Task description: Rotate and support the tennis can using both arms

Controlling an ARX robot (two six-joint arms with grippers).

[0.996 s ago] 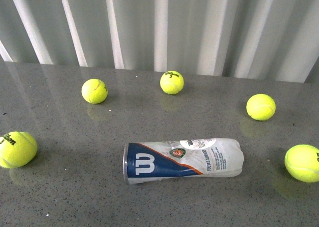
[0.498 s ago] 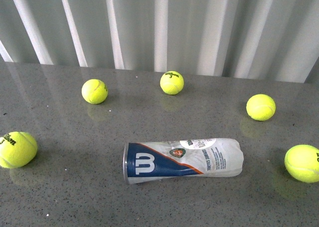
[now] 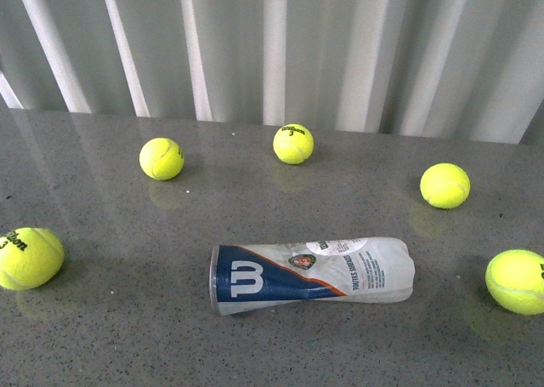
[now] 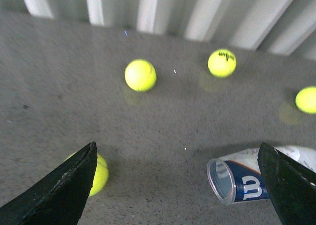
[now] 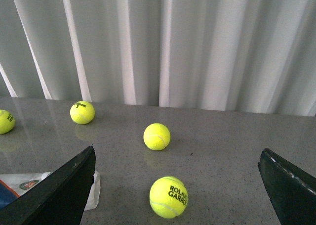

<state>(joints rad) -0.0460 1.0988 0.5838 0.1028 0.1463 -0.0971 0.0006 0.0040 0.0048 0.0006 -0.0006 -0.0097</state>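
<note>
Tennis can is lying on its side on the counter; five tennis balls are sitting scattered around the can, none touching it; left tool is hanging spread wide near the can's rimmed end; right tool is hanging spread wide near its other end.

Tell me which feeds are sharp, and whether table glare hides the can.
Front view: sharp, evenly lit; the table only mirrors the balls faintly, and the tennis can reads clearly. Left wrist view: slightly blurred. Right wrist view: crisp, can mostly out of frame.
</note>
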